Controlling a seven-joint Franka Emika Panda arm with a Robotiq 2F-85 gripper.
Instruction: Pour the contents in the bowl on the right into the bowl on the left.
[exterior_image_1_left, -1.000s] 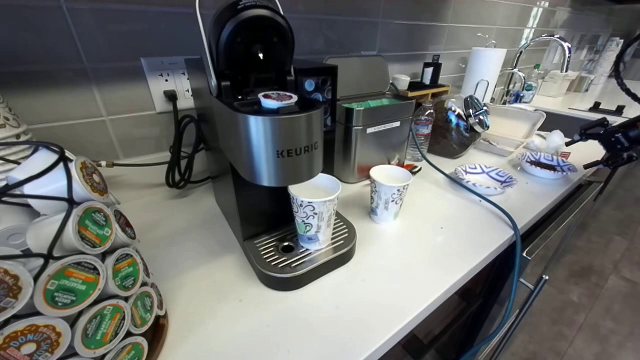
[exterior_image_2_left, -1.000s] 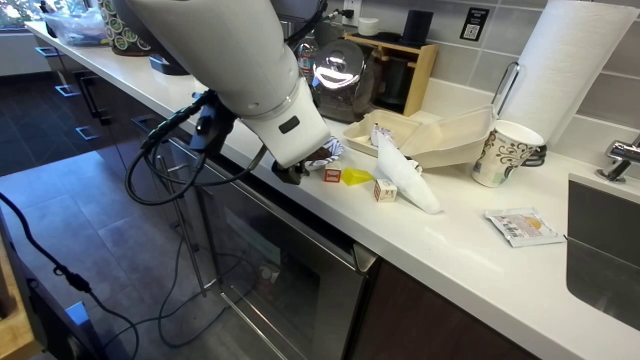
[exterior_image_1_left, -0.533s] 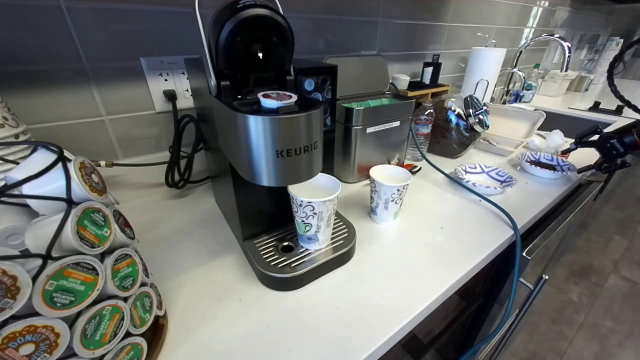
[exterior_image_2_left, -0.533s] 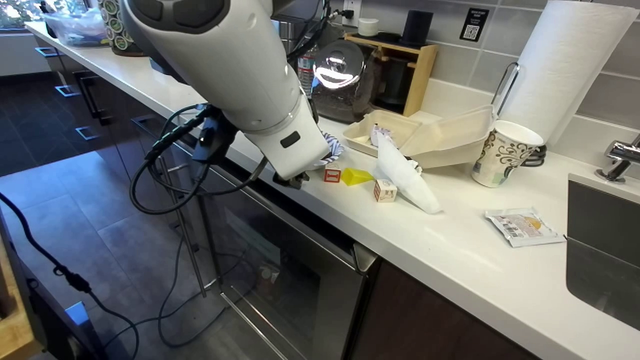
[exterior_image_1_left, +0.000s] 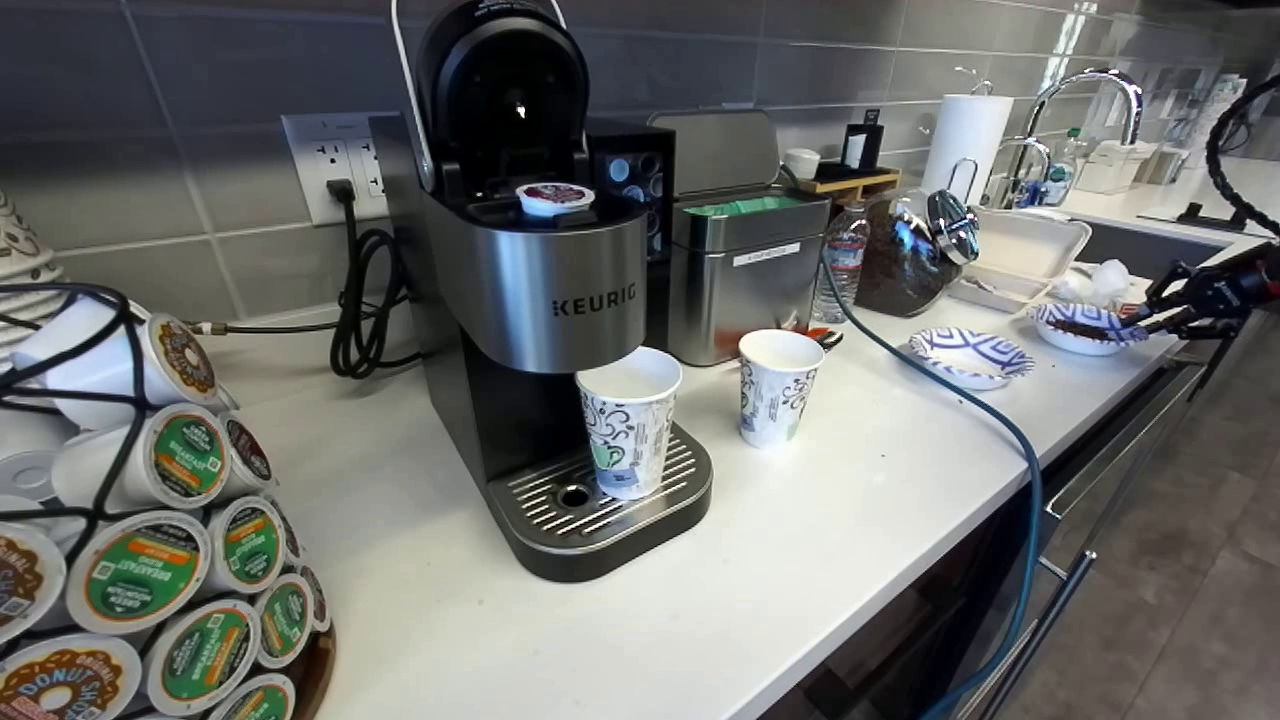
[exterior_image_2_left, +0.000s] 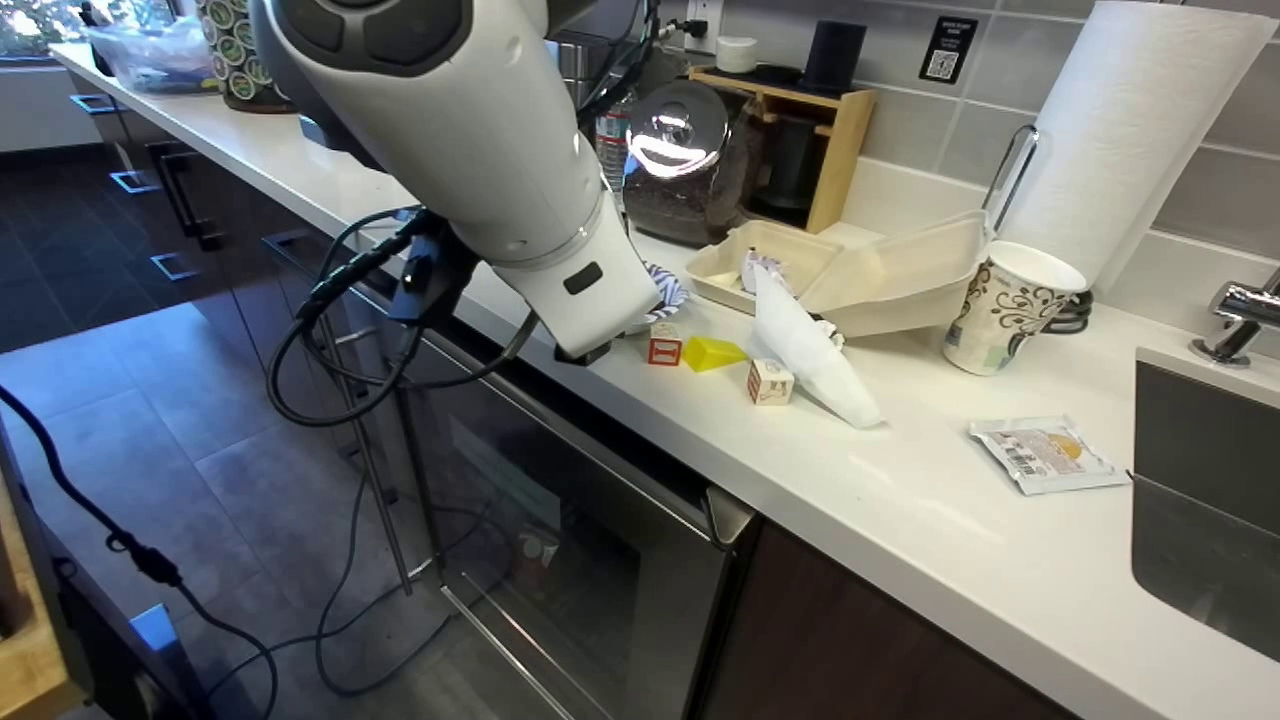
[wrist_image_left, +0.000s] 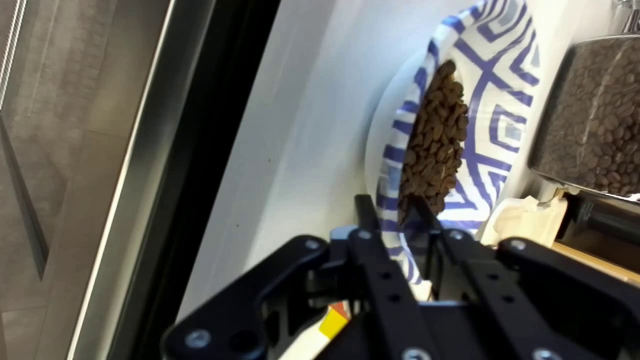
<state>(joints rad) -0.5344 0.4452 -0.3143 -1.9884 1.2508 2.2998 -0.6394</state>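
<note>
The bowl on the right (exterior_image_1_left: 1078, 346), white paper with a blue pattern, stands on the counter and holds dark coffee beans (wrist_image_left: 434, 142). My gripper (wrist_image_left: 389, 202) straddles its rim: one finger is outside the wall, the other inside over the beans. The jaws stand close together, but the gap between the tips is wider than the paper wall, and firm contact on both sides does not show. In an exterior view, the bowl on the left (exterior_image_1_left: 972, 372) sits beside it with no contents visible. In an exterior view, the wrist hides most of the gripper (exterior_image_2_left: 584, 353).
Near the held side lie a letter block (exterior_image_2_left: 664, 347), a yellow block (exterior_image_2_left: 712, 353) and a crumpled napkin (exterior_image_2_left: 815, 350). An open takeout box (exterior_image_2_left: 890, 285) and a bean jar (exterior_image_2_left: 675, 190) stand behind. A teal cable (exterior_image_1_left: 1033, 500) runs past the left bowl over the counter edge.
The jaws have drawn together from wide apart to either side of the right bowl's rim. The arm dipped slightly, and that bowl shifted a little toward the left one.
</note>
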